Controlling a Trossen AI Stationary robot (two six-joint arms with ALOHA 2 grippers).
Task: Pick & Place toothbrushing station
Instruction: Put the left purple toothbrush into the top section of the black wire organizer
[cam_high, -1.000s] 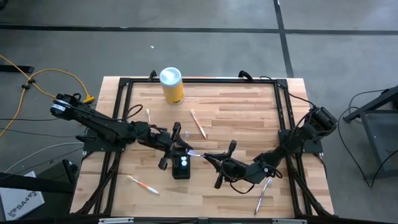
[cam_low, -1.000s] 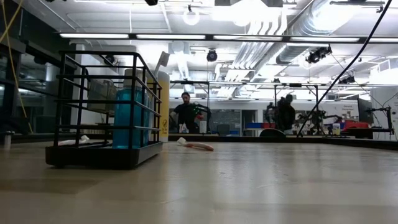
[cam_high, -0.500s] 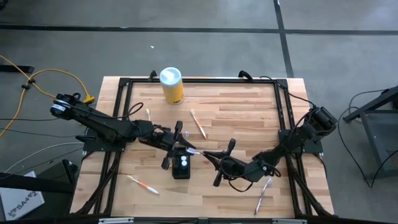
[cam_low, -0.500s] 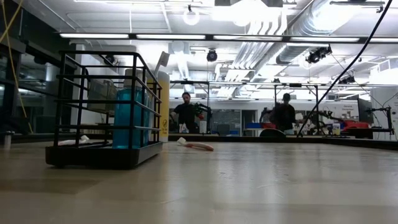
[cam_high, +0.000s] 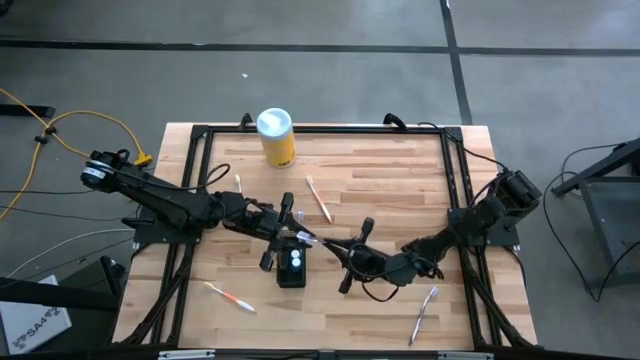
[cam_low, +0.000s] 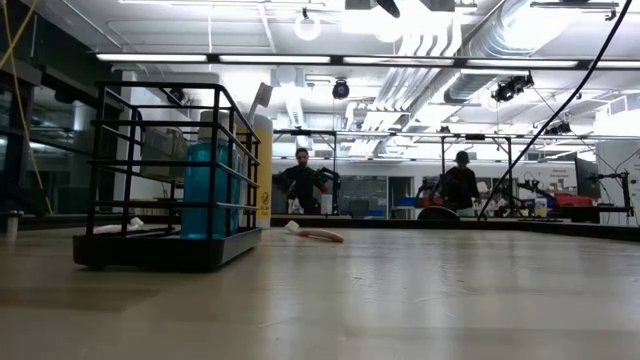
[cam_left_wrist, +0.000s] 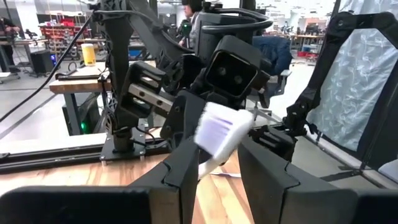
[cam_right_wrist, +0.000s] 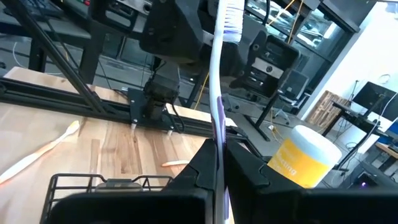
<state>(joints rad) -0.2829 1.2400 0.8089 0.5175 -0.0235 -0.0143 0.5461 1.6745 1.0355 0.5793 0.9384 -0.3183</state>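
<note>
The toothbrushing station (cam_high: 291, 268) is a small black wire-sided holder that stands on the table's near middle. It also shows in the low view (cam_low: 165, 180) with a blue thing inside. My right gripper (cam_high: 336, 251) is shut on a white-and-purple toothbrush (cam_right_wrist: 216, 93), just right of the holder and above the table. My left gripper (cam_high: 301, 238) is open, above the holder's far side. The brush's head (cam_left_wrist: 221, 132) stands between its fingertips; whether it touches them I cannot tell. My right gripper pinches the toothbrush's handle (cam_right_wrist: 217, 146) between its two fingers. The fingers come level from the table's right and lie along the brush. The brush is lifted clear of the table and sticks out beyond the fingertips toward my left gripper, its head (cam_right_wrist: 230, 18) foremost.
A yellow canister with a white lid (cam_high: 275, 137) stands at the far edge. Loose toothbrushes lie on the table: far of centre (cam_high: 318, 198), far left (cam_high: 238, 185), near left (cam_high: 230, 297) and near right (cam_high: 424, 312). A black frame (cam_high: 200, 130) borders the table. People stand in the room behind.
My right gripper has gone a little toward the table's far edge, closer to my left gripper, carrying the toothbrush. The white toothbrush at the near right now lies clear of the right arm.
</note>
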